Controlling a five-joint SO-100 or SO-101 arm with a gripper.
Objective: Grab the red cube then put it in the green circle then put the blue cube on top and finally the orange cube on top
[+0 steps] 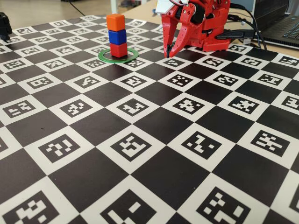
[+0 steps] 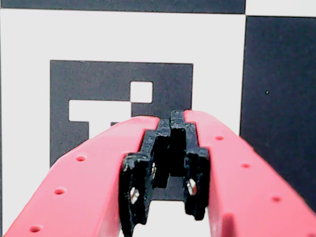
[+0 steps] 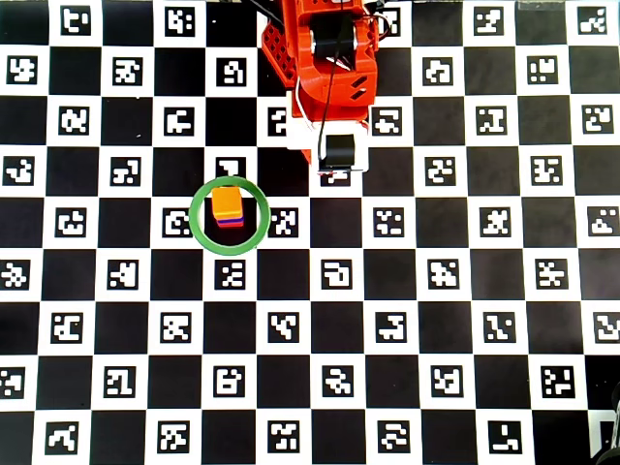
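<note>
In the fixed view the red cube point(image 1: 118, 50) sits inside the green circle point(image 1: 117, 61). The blue cube point(image 1: 117, 36) rests on it, and the orange cube point(image 1: 115, 22) tops the upright stack. From overhead only the orange cube point(image 3: 228, 203) shows fully, within the green circle point(image 3: 194, 218). My gripper point(image 1: 167, 52) hangs to the right of the stack, well apart from it, tips pointing down just above the mat. In the wrist view the gripper point(image 2: 172, 118) is shut, its black tips meeting with nothing between them over a marker square.
The red arm's base point(image 3: 325, 68) stands at the back of the checkered marker mat point(image 1: 140, 140). A laptop point(image 1: 280, 23) and cables lie at the back right, and a black object point(image 1: 3, 25) is at the far left edge.
</note>
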